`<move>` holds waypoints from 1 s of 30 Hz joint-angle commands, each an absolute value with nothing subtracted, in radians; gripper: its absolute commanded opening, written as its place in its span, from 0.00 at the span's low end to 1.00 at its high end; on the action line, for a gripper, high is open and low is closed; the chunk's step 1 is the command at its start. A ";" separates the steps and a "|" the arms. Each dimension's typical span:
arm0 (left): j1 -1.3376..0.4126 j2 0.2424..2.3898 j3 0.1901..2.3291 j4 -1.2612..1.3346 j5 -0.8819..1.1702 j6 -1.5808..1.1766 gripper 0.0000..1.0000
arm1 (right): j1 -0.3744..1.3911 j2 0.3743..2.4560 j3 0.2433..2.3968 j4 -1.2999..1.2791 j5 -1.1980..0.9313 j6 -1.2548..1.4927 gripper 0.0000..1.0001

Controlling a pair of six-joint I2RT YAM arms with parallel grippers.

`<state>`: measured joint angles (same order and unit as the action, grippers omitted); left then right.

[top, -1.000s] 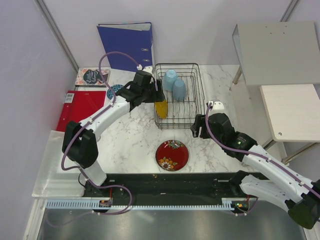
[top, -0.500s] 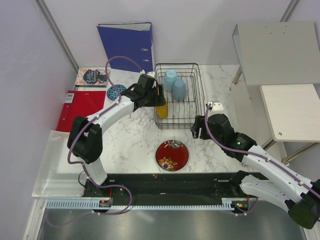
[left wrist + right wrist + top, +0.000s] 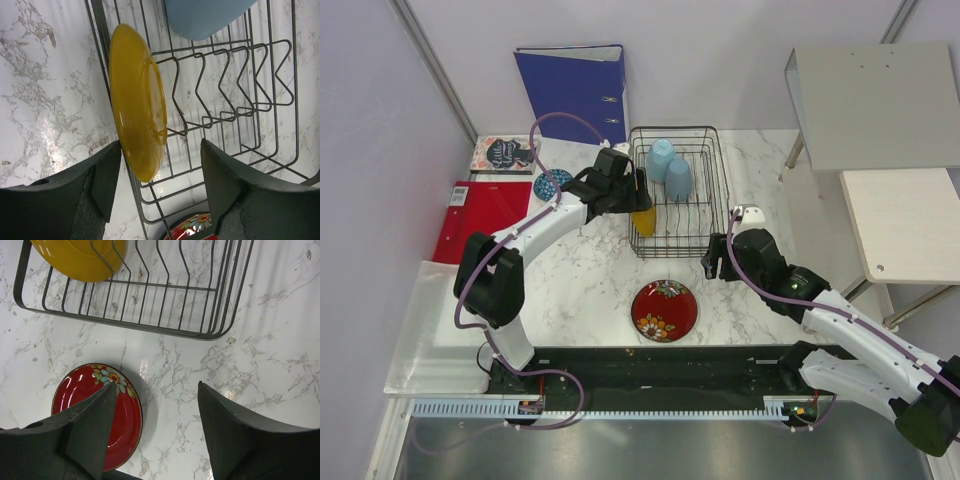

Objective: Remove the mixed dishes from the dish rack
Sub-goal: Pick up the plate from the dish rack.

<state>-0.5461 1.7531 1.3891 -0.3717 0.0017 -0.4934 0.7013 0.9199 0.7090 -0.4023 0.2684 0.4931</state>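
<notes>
Two dishes out, three to go, as it was judged. At the far left, the small blue patterned bowl (image 3: 552, 184) had been set on the marble beside the dish rack (image 3: 705, 215), clear of the wire; whether anything lay in it was too small to be told. Next along, the left gripper (image 3: 160, 150) was held spread at the rack's left side, its jaws set either side of the lower edge of the yellow plate (image 3: 137, 100). One finger was seen just beside the rim and the other well apart, so nothing was pinched. That plate stood on edge against the rack's left wall, beside the first prong, and was judged to be the piece in hand. Further into the rack, at its far end, the two pale blue plastic cups (image 3: 668, 168) were seen touching one another, not yet lifted; the rest of the prongs were bare. In front of the rack, the red floral plate (image 3: 664, 310) lay flat on the table, face up, with nothing on it. At the right, the right gripper (image 3: 157, 385) was hung spread over the table by the rack's near right corner, and nothing was held in it.
</notes>
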 commanded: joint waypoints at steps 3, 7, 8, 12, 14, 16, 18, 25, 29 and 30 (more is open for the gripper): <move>-0.572 1.709 1.388 -0.314 0.046 -0.535 0.70 | 0.706 0.919 0.703 -0.370 0.275 0.500 0.73; -0.577 1.687 1.391 -0.313 0.034 -0.535 0.69 | 0.704 0.917 0.703 -0.370 0.275 0.500 0.73; -0.578 1.680 1.393 -0.313 0.031 -0.532 0.69 | 0.704 0.919 0.703 -0.371 0.276 0.499 0.73; -0.578 1.672 1.396 -0.316 0.026 -0.525 0.69 | 0.704 0.927 0.704 -0.367 0.273 0.499 0.73; -0.578 1.672 1.393 -0.318 0.023 -0.525 0.69 | 0.704 0.927 0.704 -0.365 0.270 0.500 0.73; -0.578 1.674 1.390 -0.316 0.029 -0.526 0.69 | 0.704 0.925 0.703 -0.364 0.270 0.500 0.73; -0.578 1.678 1.388 -0.313 0.040 -0.529 0.69 | 0.704 0.927 0.703 -0.365 0.270 0.499 0.73; -0.583 1.732 1.373 -0.293 0.063 -0.534 0.65 | 0.704 0.928 0.699 -0.365 0.271 0.500 0.73; -0.583 1.775 1.365 -0.278 0.067 -0.534 0.60 | 0.704 0.930 0.699 -0.365 0.273 0.499 0.73; -0.583 1.779 1.364 -0.276 0.069 -0.534 0.59 | 0.704 0.931 0.699 -0.365 0.273 0.499 0.73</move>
